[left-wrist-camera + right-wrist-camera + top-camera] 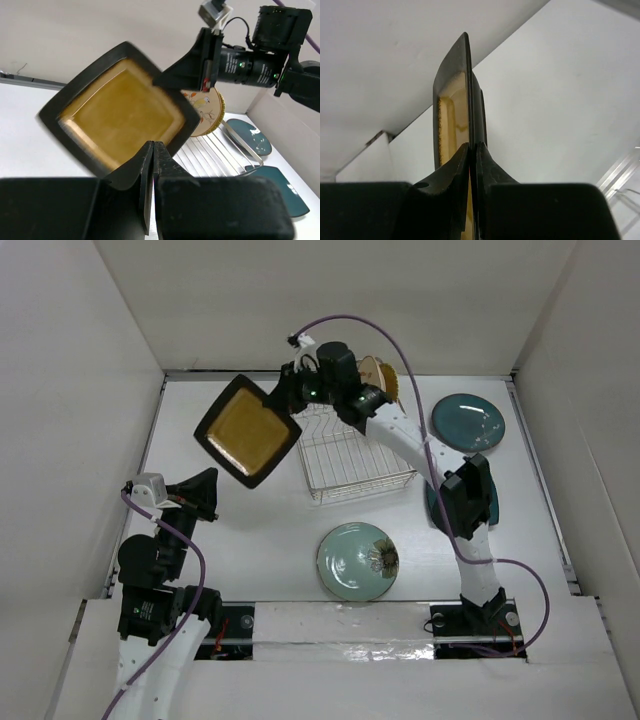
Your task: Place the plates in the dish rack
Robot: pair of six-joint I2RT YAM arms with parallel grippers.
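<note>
You see a black-rimmed mustard square plate [247, 430], a pale green plate [358, 560], a dark teal plate [467, 422], silver rack [350, 455], white desk [250, 540].

Plain white walls [330, 300] box in a white counter [250, 540] on three sides; light even and soft.
</note>
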